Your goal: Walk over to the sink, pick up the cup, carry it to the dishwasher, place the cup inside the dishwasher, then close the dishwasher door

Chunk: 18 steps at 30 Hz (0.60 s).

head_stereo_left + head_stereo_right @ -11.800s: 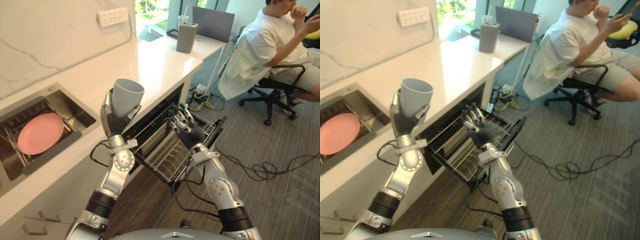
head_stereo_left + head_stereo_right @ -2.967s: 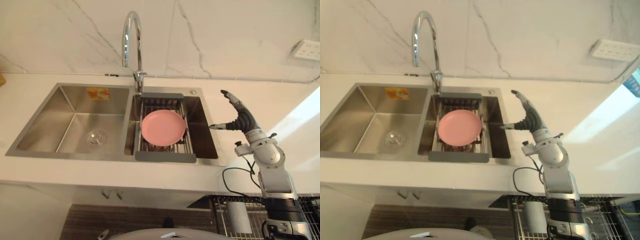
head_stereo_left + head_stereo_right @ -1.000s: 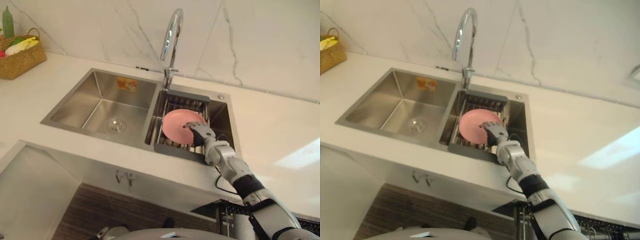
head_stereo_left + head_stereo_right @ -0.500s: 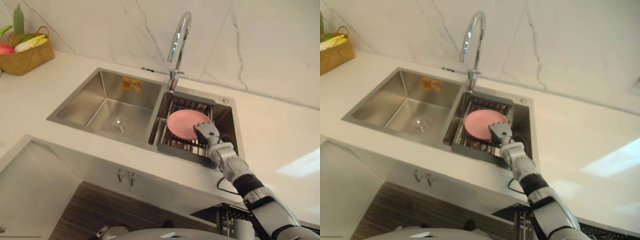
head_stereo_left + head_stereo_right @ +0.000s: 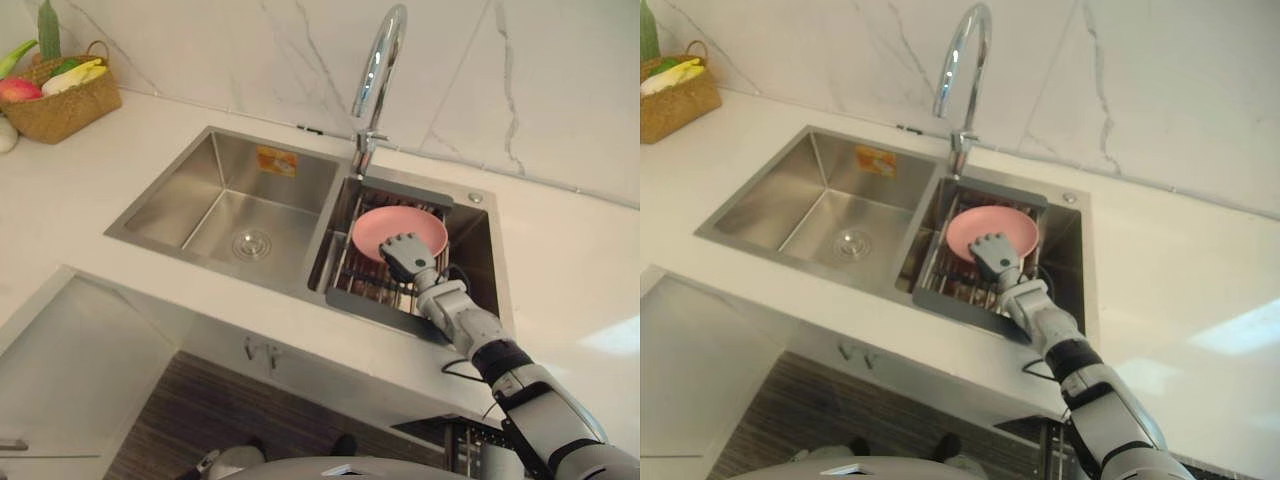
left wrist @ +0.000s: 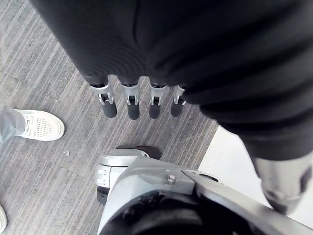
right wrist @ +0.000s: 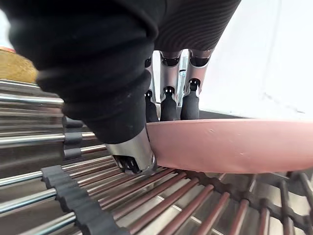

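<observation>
A white stone counter (image 5: 600,290) under a marble wall (image 5: 200,50) holds one two-basin sink (image 5: 215,190), one tap (image 5: 378,75), one basket (image 5: 65,100) at upper left, one rack (image 5: 375,305) and one pink plate (image 5: 395,222). The right hand (image 5: 405,257) pinches the plate's near rim; three seconds ago it hovered above the counter. The left hand (image 6: 129,103) hangs relaxed over grey floor (image 6: 49,73). Where the cup is, I cannot tell.

The left basin (image 5: 235,215) lies open from above. A wire rack (image 5: 365,283) takes up the right basin (image 5: 482,250) and carries a pink plate (image 5: 395,222), whose near rim the right hand (image 5: 405,258) pinches. The tall faucet (image 5: 378,75) arches over the divider behind. The counter (image 5: 570,270) to the right lies open.
</observation>
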### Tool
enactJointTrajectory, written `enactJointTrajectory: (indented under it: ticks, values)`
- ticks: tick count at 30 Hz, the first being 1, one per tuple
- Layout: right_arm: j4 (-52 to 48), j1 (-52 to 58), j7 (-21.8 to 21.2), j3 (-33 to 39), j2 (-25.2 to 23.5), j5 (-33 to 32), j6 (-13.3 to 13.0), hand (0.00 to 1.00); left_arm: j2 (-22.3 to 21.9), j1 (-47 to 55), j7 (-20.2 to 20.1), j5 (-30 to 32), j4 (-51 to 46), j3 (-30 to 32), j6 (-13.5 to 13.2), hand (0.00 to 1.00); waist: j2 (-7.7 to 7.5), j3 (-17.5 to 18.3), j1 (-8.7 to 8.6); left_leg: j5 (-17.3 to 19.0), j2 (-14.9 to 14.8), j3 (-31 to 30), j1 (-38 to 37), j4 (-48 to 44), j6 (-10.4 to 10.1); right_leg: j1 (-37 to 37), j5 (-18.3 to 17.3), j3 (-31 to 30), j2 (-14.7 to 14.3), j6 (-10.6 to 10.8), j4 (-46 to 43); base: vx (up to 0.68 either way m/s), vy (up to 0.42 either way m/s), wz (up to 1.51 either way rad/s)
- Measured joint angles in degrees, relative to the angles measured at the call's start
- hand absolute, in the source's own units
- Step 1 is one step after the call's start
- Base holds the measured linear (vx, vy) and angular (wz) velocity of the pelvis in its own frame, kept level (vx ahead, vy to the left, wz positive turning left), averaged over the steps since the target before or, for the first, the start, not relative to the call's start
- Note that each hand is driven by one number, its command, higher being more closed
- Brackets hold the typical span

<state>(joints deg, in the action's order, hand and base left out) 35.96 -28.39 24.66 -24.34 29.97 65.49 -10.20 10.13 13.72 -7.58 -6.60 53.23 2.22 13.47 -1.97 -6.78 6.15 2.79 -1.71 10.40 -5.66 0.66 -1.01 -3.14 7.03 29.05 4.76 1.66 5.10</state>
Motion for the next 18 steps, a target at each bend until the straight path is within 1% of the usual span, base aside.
enactJointTrajectory:
  ticks: [2,6,8,11,15,18]
  values:
    - [0.0,-0.49,0.0,-0.02,0.12,-0.16,-0.67,1.0,0.01,0.83,-0.23,0.0,-0.84,0.03,-0.05,0.0,-0.19,-0.13,0.0,0.01,0.14,-1.03,-0.04,0.0,0.01,-0.05,0.0,0.0,0.02,0.0,0.0,0.0,0.0,0.0]
    - [-0.4,-0.98,-0.33,-0.02,1.07,-0.39,-1.14,1.0,0.01,1.18,-0.27,0.04,-0.89,0.04,-0.07,0.0,-0.43,-0.36,-0.13,0.01,0.14,-0.92,-0.09,-0.01,0.02,-0.01,0.06,-0.25,0.03,-0.02,0.01,0.0,0.024,-0.02]
    - [-2.1,-1.51,-0.36,-0.03,2.96,-0.39,-2.08,1.0,0.01,1.37,-0.28,0.08,-0.9,0.05,-0.06,0.0,-0.39,-0.4,-0.35,0.03,0.13,-0.59,-0.17,-0.02,0.02,0.11,0.16,-0.68,-0.01,-0.1,0.01,-0.01,0.033,-0.07]
    - [-6.0,-1.66,-0.41,0.15,5.46,-0.39,-2.27,1.0,0.01,1.56,-0.28,0.08,-0.91,0.12,-0.05,0.0,-0.32,-0.45,-0.47,0.13,0.03,0.8,-0.25,-0.03,0.05,0.8,0.47,-2.19,-0.14,-0.27,0.02,-0.01,0.033,-0.24]
    - [-8.4,-1.66,-0.41,0.64,8.1,-0.36,-2.51,1.0,0.06,1.66,-0.28,0.12,-0.88,0.05,0.32,0.0,-0.18,-0.54,-1.93,0.63,0.01,2.67,-0.39,-0.54,0.11,1.4,0.75,-4.04,-0.2,-0.4,0.02,0.0,0.038,-0.25]
    - [-8.54,-1.52,-0.31,2.48,9.09,-0.33,-2.77,1.0,0.06,1.59,-0.27,0.08,-0.85,0.0,0.38,0.0,-0.15,-0.57,-2.41,0.87,-0.05,4.07,-0.43,-0.58,-0.01,2.09,0.97,-5.25,-0.28,-0.28,0.02,0.0,0.044,-0.26]
